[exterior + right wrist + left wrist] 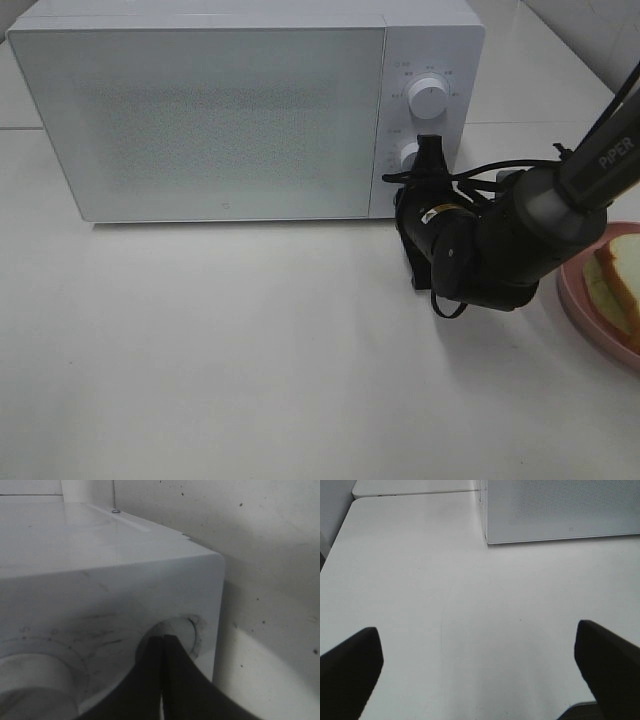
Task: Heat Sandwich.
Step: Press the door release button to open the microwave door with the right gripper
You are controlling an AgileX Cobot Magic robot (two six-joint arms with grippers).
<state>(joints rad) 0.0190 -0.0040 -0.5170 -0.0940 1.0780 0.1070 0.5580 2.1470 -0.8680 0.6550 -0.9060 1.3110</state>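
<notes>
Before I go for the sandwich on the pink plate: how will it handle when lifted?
The sandwich looks like soft white bread, so it would probably squash under a firm pinch and sag if held by one edge. Its layered slices may slide apart. It is only partly in view, so this is tentative.

You're looking at a mostly white scene, black arm hardware, one pink spot

Your microwave (425, 35) is white, its door (200, 120) covered in a fine grey dot pattern, and its knobs (430, 97) are white too; the table (250, 360) is plain off-white. The right arm (470, 255) is black with a grey link (545, 205) lettered PIPER in white and a small yellow label (440, 211). The right gripper (428, 148) is black, as are the fingers (350, 667) of the left gripper (476, 630). The plate (580, 300) is pink, and the sandwich (620, 270) shows white bread with tan-orange crust
</notes>
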